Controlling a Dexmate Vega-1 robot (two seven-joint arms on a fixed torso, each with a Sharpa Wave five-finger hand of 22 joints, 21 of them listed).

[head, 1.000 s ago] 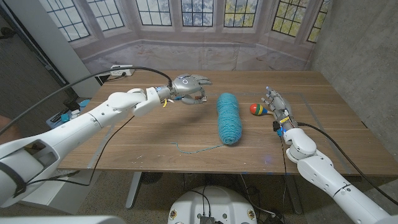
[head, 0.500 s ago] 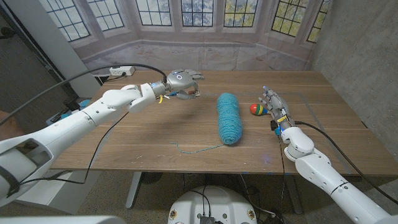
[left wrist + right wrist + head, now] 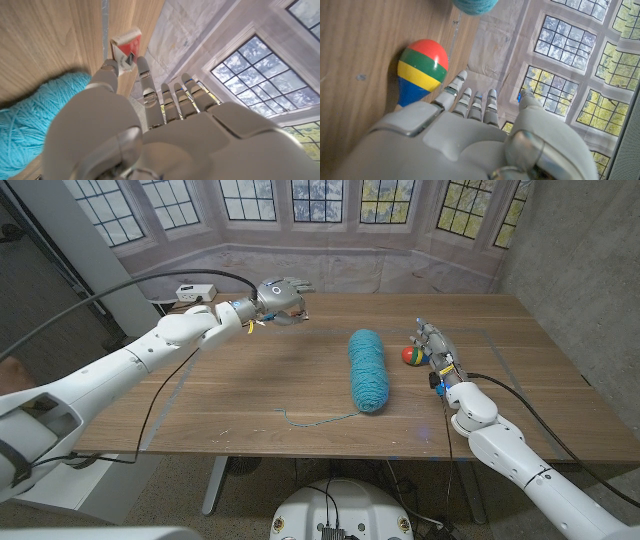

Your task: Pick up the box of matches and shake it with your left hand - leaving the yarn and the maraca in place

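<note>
Matchbox [image 3: 126, 46] pinched in left hand [image 3: 280, 298]

The box of matches [image 3: 126, 44] is showing red and white, with a dark patch on its face. The yarn [image 3: 367, 369] is glowing a solid teal blue, its loose strand [image 3: 320, 419] trailing off at seven o'clock in the same shade. The maraca [image 3: 421, 70] is wearing bands of red, green, yellow and blue. The surface [image 3: 250, 395] is showing warm brown wood grain. Both arms are appearing glossy white, and the left hand [image 3: 280, 296] and right hand [image 3: 432, 344] are looking silver grey.
</note>
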